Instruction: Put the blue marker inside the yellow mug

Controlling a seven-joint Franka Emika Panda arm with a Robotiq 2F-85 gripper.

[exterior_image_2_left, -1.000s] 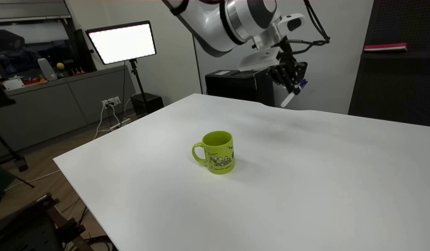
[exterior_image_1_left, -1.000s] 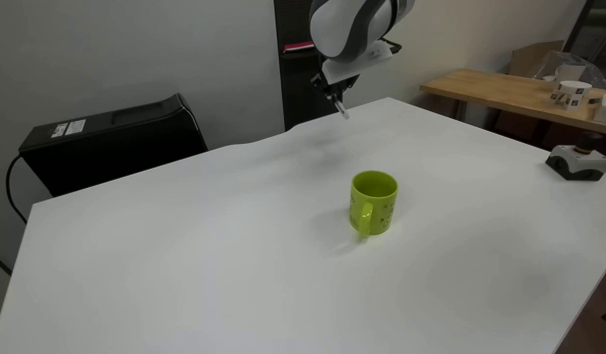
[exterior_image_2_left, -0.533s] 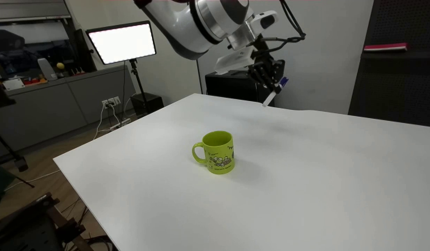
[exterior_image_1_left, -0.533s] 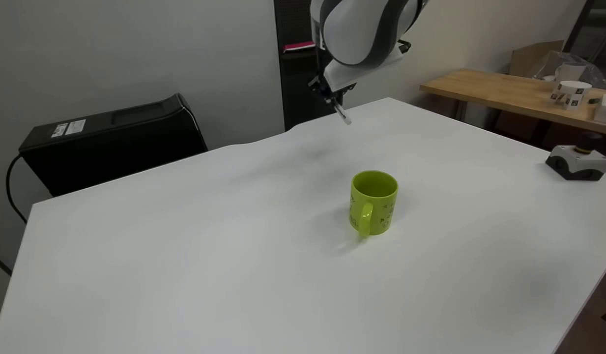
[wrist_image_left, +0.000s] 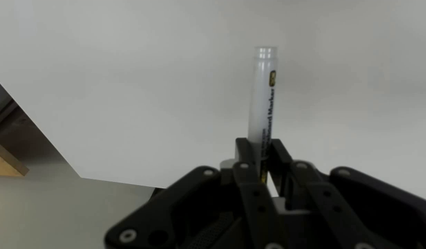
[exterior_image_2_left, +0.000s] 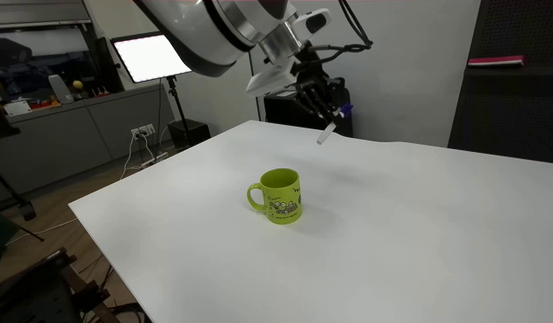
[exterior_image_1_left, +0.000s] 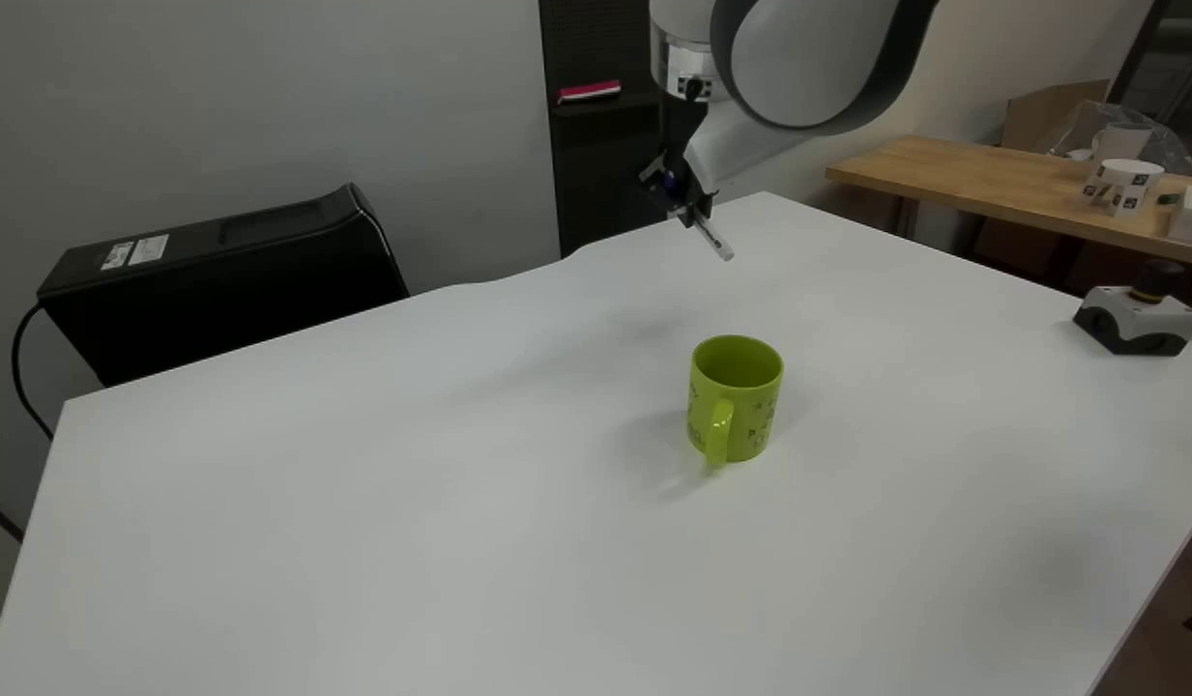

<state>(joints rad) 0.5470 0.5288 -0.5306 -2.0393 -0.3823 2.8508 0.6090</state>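
Observation:
The yellow mug (exterior_image_1_left: 738, 411) stands upright on the white table, lime-coloured with printed figures. It shows in both exterior views (exterior_image_2_left: 283, 204) and is out of the wrist view. My gripper (wrist_image_left: 260, 147) is shut on the blue marker (wrist_image_left: 263, 100), with the fingers on either side of its white barrel. The white end points away from the fingers. In an exterior view the marker (exterior_image_2_left: 326, 133) is tilted, its white end low and its blue end up behind the fingertips (exterior_image_2_left: 337, 117). The gripper (exterior_image_1_left: 690, 213) holds it above the table, behind the mug and apart from it.
The white table (exterior_image_1_left: 363, 503) carries a grey and black button box (exterior_image_1_left: 1137, 319) at its side. A wooden table (exterior_image_1_left: 973, 179) with cups stands beyond. A black case (exterior_image_1_left: 228, 280) stands behind the table edge. A lit lamp panel (exterior_image_2_left: 150, 58) stands farther back.
The arm has carried the marker closer to the mug and slightly higher. It moved left in an exterior view and right in the opposite one. The grip stays shut and the mug has not moved.

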